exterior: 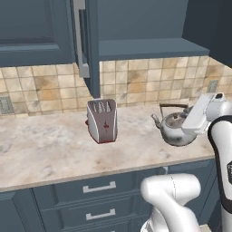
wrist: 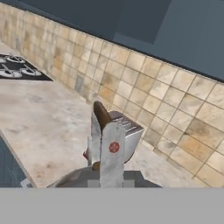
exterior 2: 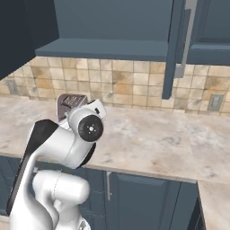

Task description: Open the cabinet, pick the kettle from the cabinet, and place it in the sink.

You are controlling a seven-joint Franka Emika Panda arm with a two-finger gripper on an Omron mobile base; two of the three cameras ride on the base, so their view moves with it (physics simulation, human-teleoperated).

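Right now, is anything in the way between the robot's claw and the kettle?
Nothing visible. The gripper looks shut on the kettle at its brown-topped handle. The toaster stands beyond it on the counter, apart from it.

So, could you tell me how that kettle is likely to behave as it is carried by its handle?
The kettle looks like rigid metal, so it probably won't flex. Hung from its thin arched handle, it may swing or tilt toward the spout. Its polished body likely slips if gripped directly.
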